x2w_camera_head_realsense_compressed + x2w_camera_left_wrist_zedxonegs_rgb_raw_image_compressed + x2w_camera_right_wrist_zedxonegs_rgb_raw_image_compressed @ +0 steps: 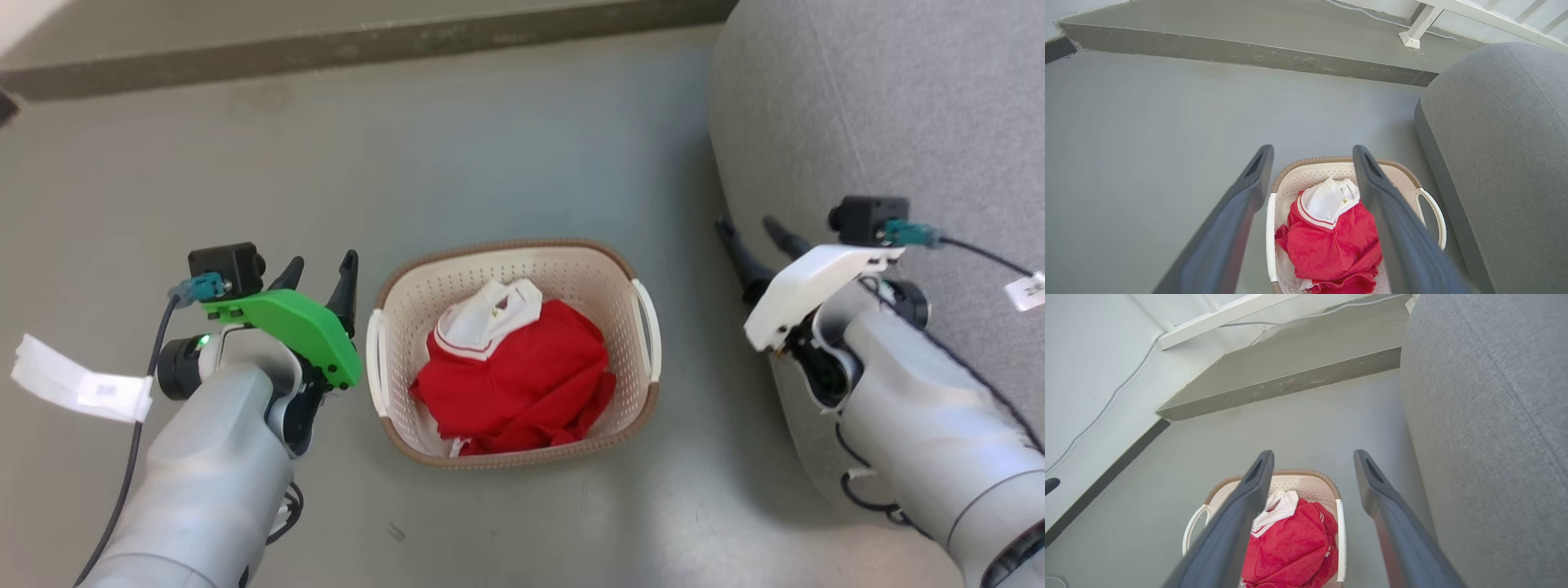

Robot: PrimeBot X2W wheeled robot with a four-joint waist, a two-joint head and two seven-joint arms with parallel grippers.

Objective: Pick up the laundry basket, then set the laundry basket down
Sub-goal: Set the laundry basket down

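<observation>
One laundry basket [506,269] stands upright on the grey floor [490,122] at the centre of the head view, its mouth facing up. Its long axis runs roughly from 9 o'clock to 3 o'clock, with the 3 o'clock end turned slightly toward the far step [367,45]. It has two white handles, one at its 9 o'clock end [375,359] and one at its 3 o'clock end [649,327]. Inside lies one crumpled red garment [522,376] with a white collar toward 12 o'clock. There are two grippers. The left gripper [323,265] hangs at the basket's 9 o'clock, just beside that handle, its two dark fingers spread wide with nothing between them; its own wrist view [1312,151] looks down past them onto the basket [1306,175]. The right gripper [747,229] sits at 3 o'clock, apart from the basket, against the edge of one grey upholstered sofa [857,98], its fingers likewise parted wide and empty, as its wrist view [1310,455] confirms.
</observation>
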